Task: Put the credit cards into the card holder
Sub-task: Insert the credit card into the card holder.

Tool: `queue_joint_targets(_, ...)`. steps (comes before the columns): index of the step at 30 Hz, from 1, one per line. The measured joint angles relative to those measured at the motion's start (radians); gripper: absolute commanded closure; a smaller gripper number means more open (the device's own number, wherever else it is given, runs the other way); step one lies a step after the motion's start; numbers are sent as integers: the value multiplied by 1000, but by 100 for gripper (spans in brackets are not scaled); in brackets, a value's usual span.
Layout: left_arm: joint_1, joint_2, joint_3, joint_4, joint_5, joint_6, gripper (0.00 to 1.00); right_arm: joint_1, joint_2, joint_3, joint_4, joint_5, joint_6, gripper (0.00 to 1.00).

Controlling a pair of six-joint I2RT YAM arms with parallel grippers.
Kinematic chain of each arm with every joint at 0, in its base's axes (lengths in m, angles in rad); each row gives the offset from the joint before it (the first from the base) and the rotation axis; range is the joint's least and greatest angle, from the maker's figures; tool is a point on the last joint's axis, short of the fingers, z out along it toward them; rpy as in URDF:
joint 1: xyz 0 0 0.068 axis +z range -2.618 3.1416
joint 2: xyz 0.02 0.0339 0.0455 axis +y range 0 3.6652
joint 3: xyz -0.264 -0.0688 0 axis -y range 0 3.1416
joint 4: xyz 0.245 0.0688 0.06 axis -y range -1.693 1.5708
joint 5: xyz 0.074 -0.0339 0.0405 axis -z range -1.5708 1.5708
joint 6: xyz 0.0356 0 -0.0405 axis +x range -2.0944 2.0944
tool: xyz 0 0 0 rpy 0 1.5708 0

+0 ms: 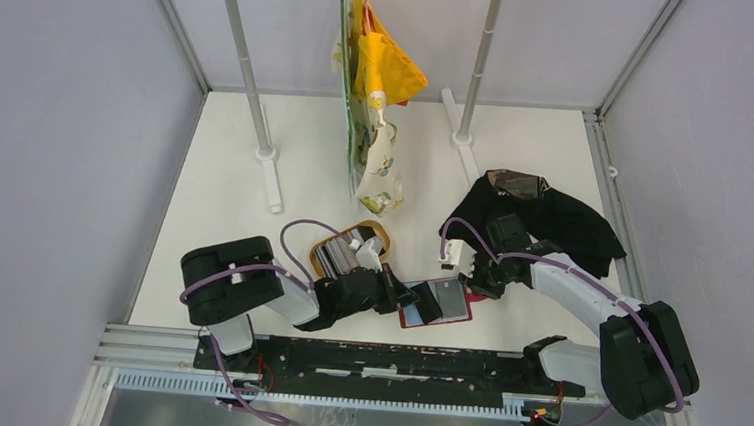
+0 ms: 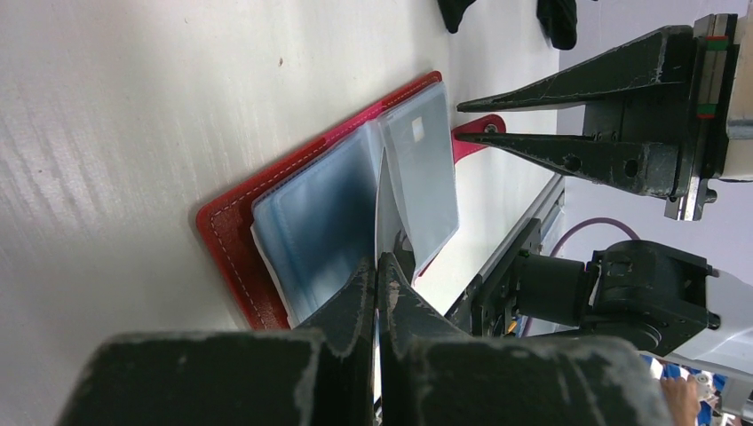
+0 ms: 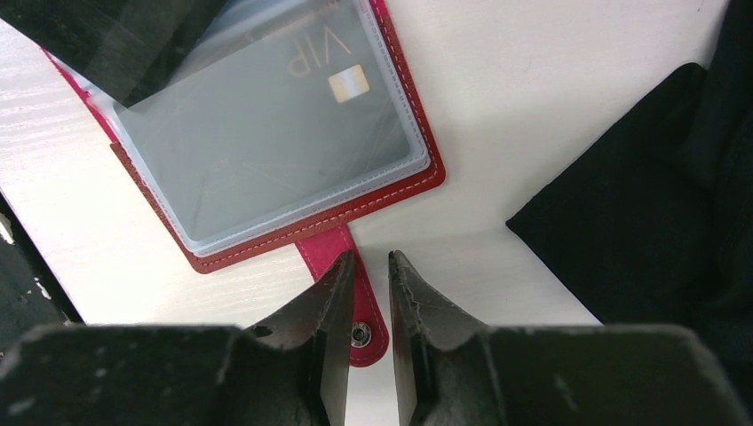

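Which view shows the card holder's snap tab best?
Right wrist: the red snap tab and its stud lie close-up at the tips of the right claw. Left wrist shows it small, beside those tips. Top external: too small to make out.

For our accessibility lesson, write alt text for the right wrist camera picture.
An open red wallet lies on a white table, a card marked VIP in its clear sleeve. The slightly open tool sits over the wallet's snap tab; black cloth lies right.

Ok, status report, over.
Left gripper shut on a thin sheet in the open card holder. Right gripper slightly open over its snap tab. Nothing blocking.
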Motion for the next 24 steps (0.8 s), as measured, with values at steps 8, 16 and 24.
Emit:
queue_joint_targets(8,10,43,0,66,34,-2,98,0,2,0,0,0,0,74)
queue_joint_targets(16,14,59,0,94,50,-24,98,0,5,2,-2,0,0,74)
queue_joint_targets(24,17,70,5,89,60,-45,98,2,5,3,-3,1,0,74)
